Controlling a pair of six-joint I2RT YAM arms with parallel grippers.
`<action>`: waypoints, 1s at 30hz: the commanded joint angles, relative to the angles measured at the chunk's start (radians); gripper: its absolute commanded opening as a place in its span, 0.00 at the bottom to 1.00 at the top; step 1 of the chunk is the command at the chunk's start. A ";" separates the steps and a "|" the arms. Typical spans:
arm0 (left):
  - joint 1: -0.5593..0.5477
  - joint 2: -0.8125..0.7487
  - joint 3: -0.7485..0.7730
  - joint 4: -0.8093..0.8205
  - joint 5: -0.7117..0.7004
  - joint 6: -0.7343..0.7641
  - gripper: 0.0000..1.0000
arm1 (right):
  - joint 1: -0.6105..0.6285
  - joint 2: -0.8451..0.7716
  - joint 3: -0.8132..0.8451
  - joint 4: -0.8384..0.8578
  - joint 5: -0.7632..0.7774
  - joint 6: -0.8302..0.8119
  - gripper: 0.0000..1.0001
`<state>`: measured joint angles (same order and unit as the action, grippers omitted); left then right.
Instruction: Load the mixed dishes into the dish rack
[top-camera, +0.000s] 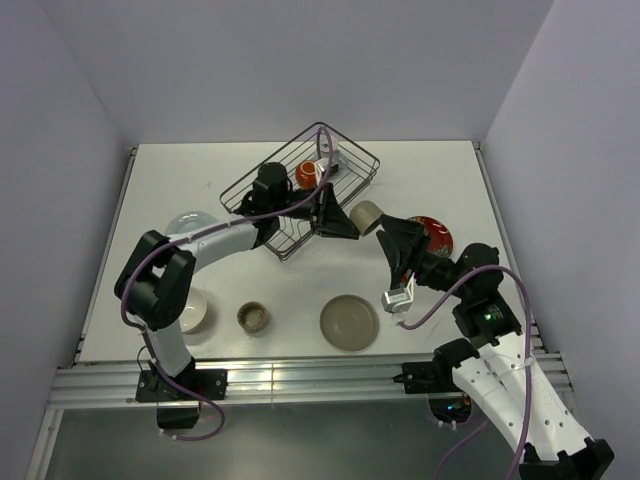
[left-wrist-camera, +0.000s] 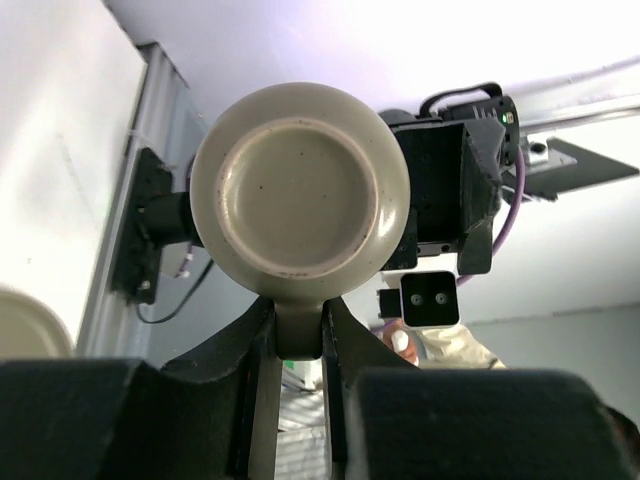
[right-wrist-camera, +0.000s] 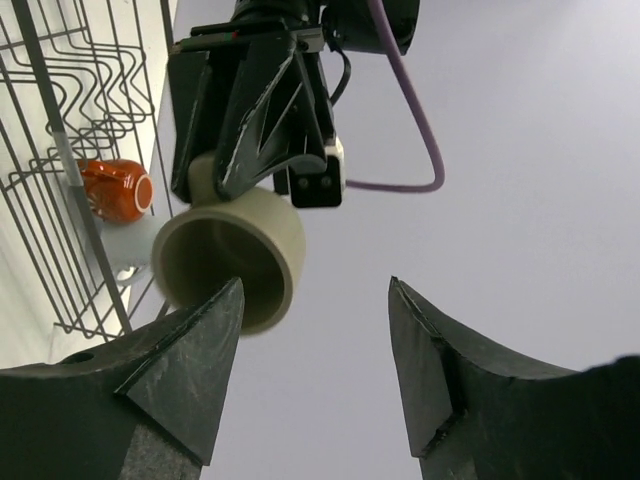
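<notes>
As the beige cup (right-wrist-camera: 235, 255) hangs in mid-air, left gripper (left-wrist-camera: 300, 335): pinched narrow on its handle, base facing that wrist's camera.
Right gripper (right-wrist-camera: 315, 340): spread wide, holding nothing; this leaves the cup to the arm nearer the rack.
Dish rack (top-camera: 355, 150): upper centre of the top view, orange-red mug (top-camera: 307, 175) inside.
Cup's place: just right of the rack, outside it.
Why sideways: probably so it can slot between the wires.

Left arm (top-camera: 215, 240) angling forward-right, elbow bending low. Left fingers (left-wrist-camera: 250, 345) pinching beige cup (left-wrist-camera: 300, 195). Right arm (top-camera: 505, 375) angling forward-left (wrists facing each other). Right fingers (right-wrist-camera: 190, 340) standing wide apart, gripping nothing.
</notes>
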<state>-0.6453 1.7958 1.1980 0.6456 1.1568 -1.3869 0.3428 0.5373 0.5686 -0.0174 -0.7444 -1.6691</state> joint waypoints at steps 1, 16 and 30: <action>0.035 -0.095 0.035 -0.085 -0.008 0.127 0.00 | 0.005 -0.020 -0.003 -0.010 0.011 0.003 0.67; 0.110 0.091 0.527 -0.938 -0.501 0.801 0.00 | -0.131 0.159 0.252 -0.239 0.232 0.761 0.68; 0.102 0.329 0.718 -0.847 -0.893 1.118 0.00 | -0.335 0.213 0.208 -0.306 0.077 1.164 0.68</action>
<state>-0.5365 2.1281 1.8698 -0.3046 0.3462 -0.3710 0.0124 0.7803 0.7990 -0.3576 -0.6407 -0.6319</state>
